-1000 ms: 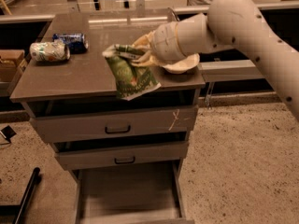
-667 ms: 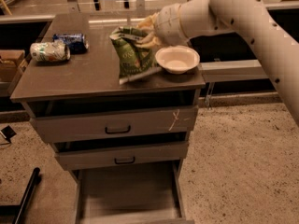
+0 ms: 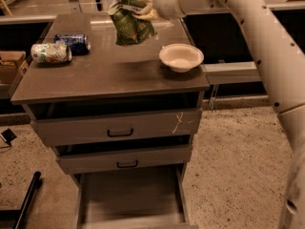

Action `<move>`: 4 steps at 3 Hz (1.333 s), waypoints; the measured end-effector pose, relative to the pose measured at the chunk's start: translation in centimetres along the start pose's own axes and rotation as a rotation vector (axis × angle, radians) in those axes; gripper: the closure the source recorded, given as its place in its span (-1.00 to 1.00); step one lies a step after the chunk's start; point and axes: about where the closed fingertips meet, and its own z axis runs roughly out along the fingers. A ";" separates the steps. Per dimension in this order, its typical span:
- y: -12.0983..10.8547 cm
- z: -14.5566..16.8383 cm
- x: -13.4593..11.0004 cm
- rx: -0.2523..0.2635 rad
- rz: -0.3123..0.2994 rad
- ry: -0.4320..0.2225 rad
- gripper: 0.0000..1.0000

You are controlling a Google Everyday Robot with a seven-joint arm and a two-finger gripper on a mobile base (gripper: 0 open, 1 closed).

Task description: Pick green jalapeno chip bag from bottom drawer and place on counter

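While suspended over the desk (image 3: pixel 95 78), grips the green jalapeno chip bag (image 3: pixel 129 26) by its top in the end effector (image 3: pixel 145 3). Shows bottom drawer (image 3: pixel 131 199) open below.

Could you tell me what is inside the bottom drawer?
The bottom drawer shows only its bare bottom panel; its back hides under the middle drawer. The gripper holds the green jalapeno chip bag above the counter.

Lab-like room: speckled floor (image 3: pixel 238 166), drawer cabinet (image 3: pixel 119 127), claw (image 3: pixel 144 7) holding bag (image 3: pixel 131 26) above counter (image 3: pixel 105 73).

Cream gripper (image 3: pixel 142 4) over the grey-brown counter (image 3: pixel 95 75) grips a green bag (image 3: pixel 131 26); white bowl (image 3: pixel 181 57), blue can (image 3: pixel 72 42), white-green can (image 3: pixel 50 52).
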 end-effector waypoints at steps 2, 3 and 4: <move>0.1 1.6 3.2 0.035 0.012 0.002 0.01; 0.1 1.7 3.2 0.035 0.012 0.002 -0.46; 0.1 1.7 3.2 0.035 0.012 0.002 -0.92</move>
